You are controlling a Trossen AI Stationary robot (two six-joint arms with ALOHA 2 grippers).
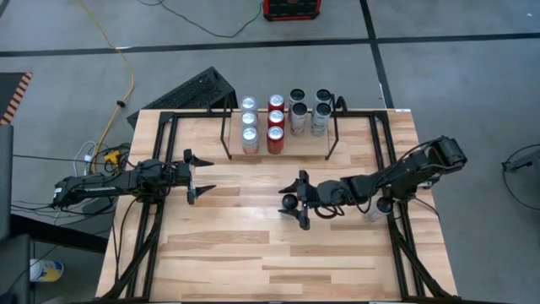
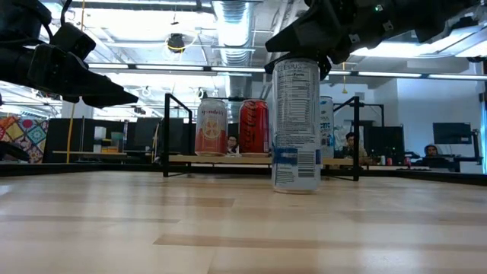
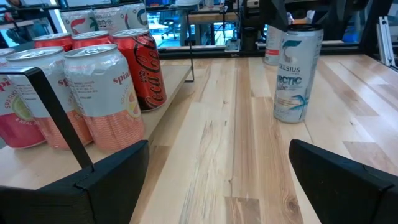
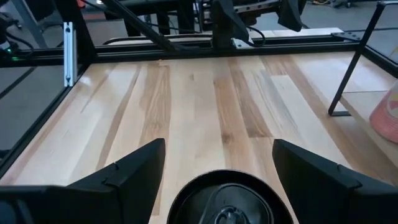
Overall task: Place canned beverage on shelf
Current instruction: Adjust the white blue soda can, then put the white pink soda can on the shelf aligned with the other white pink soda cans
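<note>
Near the middle of the counter (image 1: 253, 245), short of the shelf (image 1: 278, 154), a tall white can (image 2: 296, 125) stands upright on its base, long axis vertical, top facing up. The right gripper (image 1: 297, 200) sits just above it, fingers spread apart to either side of the can's top, not clamped on it. I judge the risk to be a finger clipping the rim and tipping the can, since it is tall and narrow. The left gripper (image 1: 196, 176) waits at the left, fingers wide apart, near the shelf's cans (image 3: 102, 93).
</note>
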